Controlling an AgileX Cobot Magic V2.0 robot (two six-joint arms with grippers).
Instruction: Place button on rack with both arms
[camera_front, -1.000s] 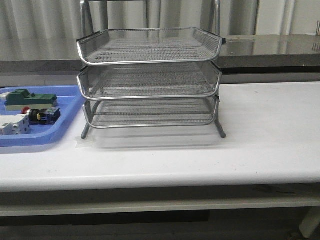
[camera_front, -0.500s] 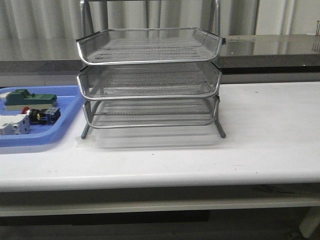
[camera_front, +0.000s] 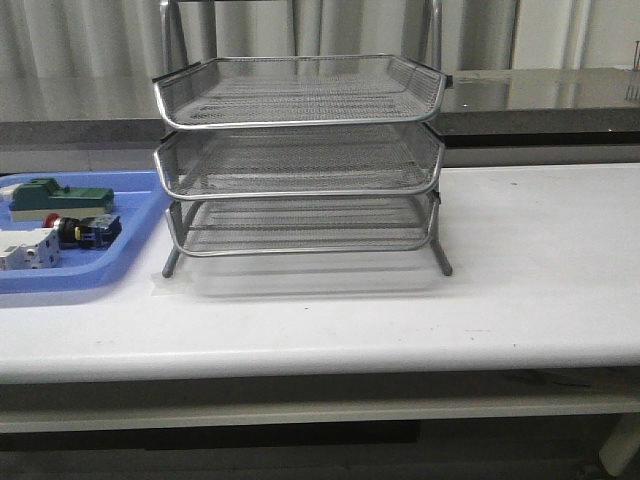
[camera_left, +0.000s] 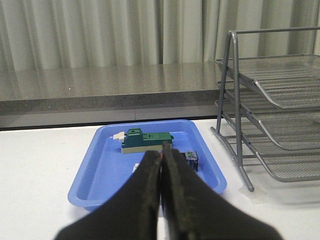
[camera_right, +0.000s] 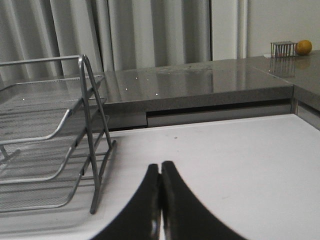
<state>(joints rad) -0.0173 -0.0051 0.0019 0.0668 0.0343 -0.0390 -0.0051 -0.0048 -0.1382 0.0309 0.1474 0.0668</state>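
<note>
The button (camera_front: 82, 232) lies on its side in the blue tray (camera_front: 120, 262) at the table's left, red head pointing left. The silver three-tier rack (camera_front: 300, 122) stands mid-table, all tiers bare. Neither arm shows in the front view. In the left wrist view my left gripper (camera_left: 161, 148) is shut with nothing in it, hovering short of the tray (camera_left: 100, 170); its fingers hide most of the button (camera_left: 191, 160), whose blue-green rear block peeks out beside them. My right gripper (camera_right: 160, 165) is also shut and holds nothing, over bare table on the rack's (camera_right: 86, 115) right side.
A green block component (camera_front: 60, 197) and a white breaker-like part (camera_front: 25, 250) share the tray with the button. A grey counter (camera_front: 540, 95) runs behind the table. Far off on it sit a small wire holder (camera_right: 283, 49) and an orange (camera_right: 303, 47).
</note>
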